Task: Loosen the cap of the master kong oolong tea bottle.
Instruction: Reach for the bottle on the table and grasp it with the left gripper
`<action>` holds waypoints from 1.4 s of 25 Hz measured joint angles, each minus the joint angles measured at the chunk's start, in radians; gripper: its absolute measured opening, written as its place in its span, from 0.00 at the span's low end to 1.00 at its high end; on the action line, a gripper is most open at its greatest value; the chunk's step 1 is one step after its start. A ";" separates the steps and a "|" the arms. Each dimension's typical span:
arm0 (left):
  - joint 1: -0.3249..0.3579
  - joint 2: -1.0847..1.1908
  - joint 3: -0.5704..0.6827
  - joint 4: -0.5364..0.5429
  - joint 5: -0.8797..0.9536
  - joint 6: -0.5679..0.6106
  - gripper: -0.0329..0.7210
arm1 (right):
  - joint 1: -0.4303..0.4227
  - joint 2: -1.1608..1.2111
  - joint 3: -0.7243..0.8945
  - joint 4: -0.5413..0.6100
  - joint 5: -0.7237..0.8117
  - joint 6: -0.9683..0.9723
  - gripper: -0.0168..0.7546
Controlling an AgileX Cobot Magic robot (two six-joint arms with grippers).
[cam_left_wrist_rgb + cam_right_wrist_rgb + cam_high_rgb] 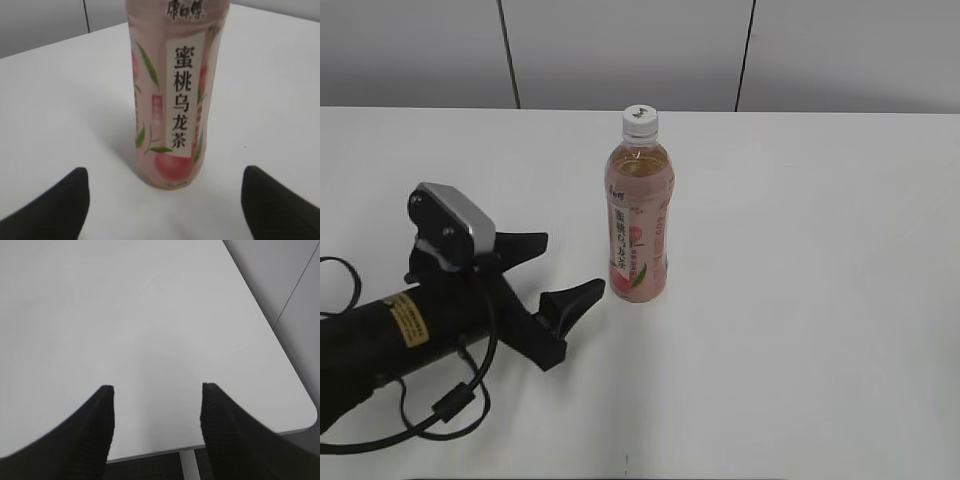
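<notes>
Standing upright on the white table [840, 300] is the master kong oolong tea bottle [639, 225], its cap [640, 121] on. The left gripper [575, 268] is moving released towards it; the right gripper [157, 390] is hanging released over bare tabletop. A one-sided push could be tipping the slim bottle.

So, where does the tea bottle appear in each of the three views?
Exterior view: the tea bottle stands upright at centre, right of the open left gripper.
Left wrist view: centre, label facing the camera, top cut off.
Right wrist view: not in it.
Shared landmark: the white table.
</notes>
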 joint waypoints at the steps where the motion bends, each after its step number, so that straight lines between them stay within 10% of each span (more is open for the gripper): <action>1: 0.000 0.009 -0.023 0.009 -0.001 -0.006 0.79 | 0.000 0.000 0.000 0.000 0.000 0.000 0.57; 25: 0.000 0.193 -0.412 0.194 -0.012 -0.148 0.80 | 0.000 0.000 0.000 0.000 0.000 0.000 0.57; 35: 0.000 0.200 -0.419 0.195 -0.007 -0.152 0.56 | 0.000 0.000 0.000 0.000 0.000 0.000 0.57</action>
